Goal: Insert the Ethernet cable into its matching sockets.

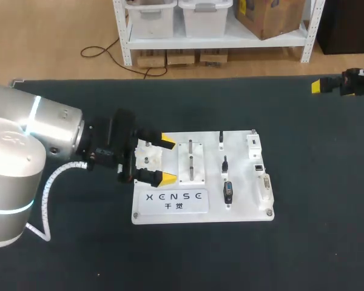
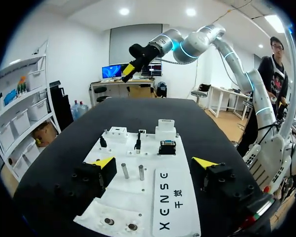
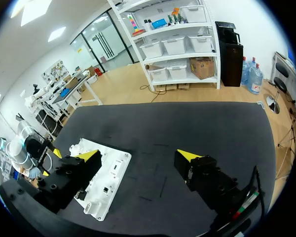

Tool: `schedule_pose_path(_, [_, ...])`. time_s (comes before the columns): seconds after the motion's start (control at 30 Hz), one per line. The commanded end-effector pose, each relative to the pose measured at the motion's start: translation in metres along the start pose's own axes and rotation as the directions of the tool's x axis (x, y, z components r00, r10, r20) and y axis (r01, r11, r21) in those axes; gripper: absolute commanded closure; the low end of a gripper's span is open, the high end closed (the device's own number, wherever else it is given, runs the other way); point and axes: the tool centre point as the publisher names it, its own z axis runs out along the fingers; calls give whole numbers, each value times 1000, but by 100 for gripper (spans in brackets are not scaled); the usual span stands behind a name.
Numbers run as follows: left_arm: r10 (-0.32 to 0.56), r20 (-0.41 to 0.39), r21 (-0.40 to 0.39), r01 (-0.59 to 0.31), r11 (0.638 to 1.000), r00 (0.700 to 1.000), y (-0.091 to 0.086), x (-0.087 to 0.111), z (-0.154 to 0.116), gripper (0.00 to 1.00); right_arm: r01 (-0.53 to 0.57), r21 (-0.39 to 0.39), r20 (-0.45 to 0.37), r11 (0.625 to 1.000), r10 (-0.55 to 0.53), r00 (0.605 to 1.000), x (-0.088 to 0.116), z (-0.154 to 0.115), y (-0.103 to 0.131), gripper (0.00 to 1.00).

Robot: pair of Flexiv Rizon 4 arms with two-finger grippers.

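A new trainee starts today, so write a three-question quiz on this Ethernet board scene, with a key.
1. True or false: the left gripper is shut on a cable.
2. Relative to the white connector board, where is the right gripper? A) directly over it; B) over the black table, away from the board; C) resting on it.
3. Short answer: in the left wrist view, what stands upright on the board just ahead of the left gripper's open fingers?
Key: 1 false, it is open and empty; 2 B; 3 two metal pegs.
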Motion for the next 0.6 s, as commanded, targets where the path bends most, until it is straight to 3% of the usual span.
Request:
schedule_pose_path(0.03, [1, 2, -1, -1, 1000, 1000, 1, 1, 1, 0, 0, 2, 0, 1000, 0, 1000, 0, 0, 0, 0])
schedule_pose_path(0.17, [1, 2, -1, -1, 1000, 1000, 1, 1, 1, 0, 6, 27, 2, 1000, -6, 1000, 1, 1, 4, 0])
schedule_pose_path(0.3, [1, 2, -1, -1, 1000, 1000, 1, 1, 1, 0, -22, 117, -15, 993, 24, 1000, 5, 19, 39, 0])
schedule_pose_path(0.43, [1, 2, -1, -1, 1000, 1000, 1, 1, 1, 0, -39, 106, -79, 994, 48, 996, 11, 38, 84, 0])
schedule_pose_path(0.6, [1, 2, -1, -1, 1000, 1000, 1, 1, 1, 0, -49, 152, -143, 987, 71, 987, 26, 64, 125, 0])
